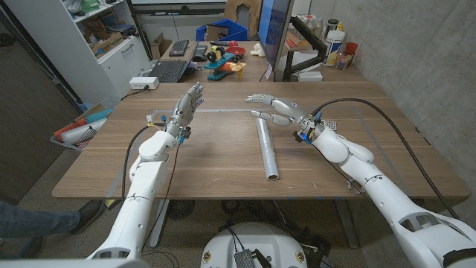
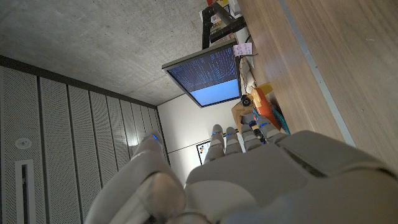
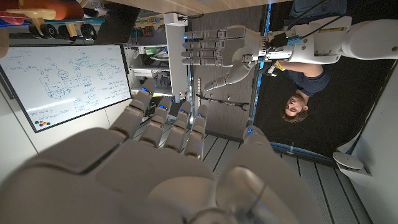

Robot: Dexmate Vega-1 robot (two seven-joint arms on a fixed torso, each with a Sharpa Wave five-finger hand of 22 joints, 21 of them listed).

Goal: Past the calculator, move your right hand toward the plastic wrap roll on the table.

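A slim grey plastic wrap roll [image 1: 268, 152] lies on the wooden table [image 1: 208, 160], running from the middle toward the front edge. My right hand [image 1: 274, 109] hangs over the roll's far end, fingers spread and holding nothing; it does not touch the roll. A black-and-white flat calculator [image 1: 330, 124] peeks out behind my right wrist. My left hand [image 1: 187, 104] is raised at the table's left-centre, fingers straight and apart, empty. In the right wrist view my own right hand [image 3: 180, 162] faces the left hand [image 3: 217, 46]. The left hand [image 2: 249, 180] also fills the lower left wrist view.
A monitor [image 1: 271, 33] on an arm stands at the table's far edge, with bottles [image 1: 338, 45] to its right. A laptop [image 1: 169, 71], toys [image 1: 223, 63] and a white box [image 1: 143, 83] sit behind the table. A person [image 3: 301, 106] stands nearby; a leg [image 1: 30, 219] shows at bottom left.
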